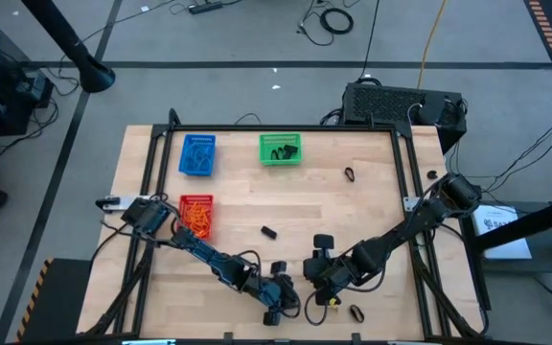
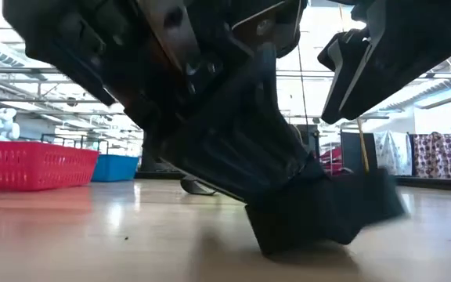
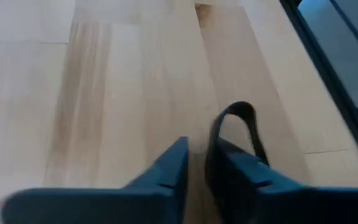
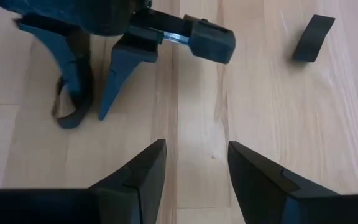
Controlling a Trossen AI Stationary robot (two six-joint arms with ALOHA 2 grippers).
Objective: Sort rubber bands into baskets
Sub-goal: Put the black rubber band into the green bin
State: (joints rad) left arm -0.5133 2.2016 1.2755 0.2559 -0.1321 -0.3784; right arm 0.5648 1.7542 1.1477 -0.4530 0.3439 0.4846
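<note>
Left gripper [image 1: 278, 309] low at the bottom centre of the high view, tips down on the pale wooden table [image 1: 372, 220]. Fingers [image 3: 166, 169] drawn in to a narrow gap, yet plainly apart in both wrist views. Looped round one of those fingers: a thin black rubber band [image 3: 244, 118], standing up past the finger in the left wrist view, trailing on the wood at the left of the right wrist view [image 4: 72, 115]. Pinched or merely hooked: cannot tell.

Right gripper [image 4: 194, 177] just right of the left one in the high view [image 1: 319, 278], above the wood, fingers part open, nothing between them.

Further loose black bands on the table: right of centre near the top [image 1: 350, 173], at centre [image 1: 268, 232], and at the bottom edge [image 1: 356, 313].

Small blue plastic mesh basket [image 1: 197, 154] at upper left with blue bands inside. Green mesh basket [image 1: 280, 149] at upper centre with black bands. Red mesh basket [image 1: 196, 213] at left, below the blue one, with orange bands.
</note>
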